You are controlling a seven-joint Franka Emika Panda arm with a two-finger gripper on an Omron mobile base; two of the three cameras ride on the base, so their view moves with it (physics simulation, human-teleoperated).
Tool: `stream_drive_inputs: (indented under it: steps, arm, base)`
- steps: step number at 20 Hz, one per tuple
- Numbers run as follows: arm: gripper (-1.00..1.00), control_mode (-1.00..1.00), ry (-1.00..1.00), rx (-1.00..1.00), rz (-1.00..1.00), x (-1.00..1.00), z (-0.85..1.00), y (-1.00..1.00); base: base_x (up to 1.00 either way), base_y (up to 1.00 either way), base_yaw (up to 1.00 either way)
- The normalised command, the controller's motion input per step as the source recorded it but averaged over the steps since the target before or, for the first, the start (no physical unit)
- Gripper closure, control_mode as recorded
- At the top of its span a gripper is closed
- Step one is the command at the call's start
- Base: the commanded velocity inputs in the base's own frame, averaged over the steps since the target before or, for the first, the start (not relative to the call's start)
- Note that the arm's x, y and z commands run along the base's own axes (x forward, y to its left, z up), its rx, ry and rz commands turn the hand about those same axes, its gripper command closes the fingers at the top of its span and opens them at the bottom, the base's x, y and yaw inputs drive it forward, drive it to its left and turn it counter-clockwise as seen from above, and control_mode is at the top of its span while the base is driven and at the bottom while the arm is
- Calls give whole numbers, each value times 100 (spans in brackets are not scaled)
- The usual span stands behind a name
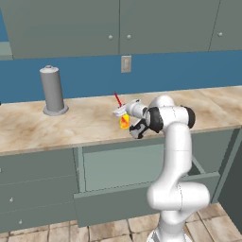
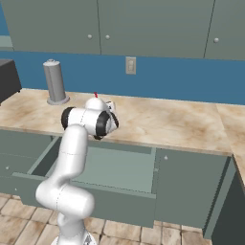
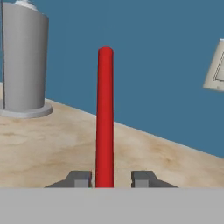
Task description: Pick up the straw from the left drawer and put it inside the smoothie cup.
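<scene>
The thin red straw stands up, leaning a little, out of the small yellow smoothie cup near the counter's front edge. My gripper sits just above the cup, around the straw's lower part. In the hand view the straw rises between my gripper's fingertips with a small gap on each side, so the gripper is open. The straw's red tip peeks above my arm in the right base view. The left drawer is pulled out below the counter, its grey-green box bare.
A tall grey cylinder on a round base stands at the back left of the marble counter. A wall outlet is on the blue backsplash. A dark appliance sits at the far left. Wall cabinets hang overhead.
</scene>
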Motion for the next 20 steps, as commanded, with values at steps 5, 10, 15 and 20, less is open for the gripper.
stream_drive_inputs:
  steps: [5, 10, 15, 20]
  arm:
    - [-100, -100, -22, 10, 7, -29, -1, -68]
    - [-100, -100, -27, 7, 8, -46, -6, -52]
    - [-100, -100, -27, 4, 6, -72, -15, -61]
    - [-100, -100, -19, 4, 3, -97, -10, -88]
  base:
    - [0, 0, 0]
    - [0, 0, 0]
    - [0, 0, 0]
    - [0, 0, 0]
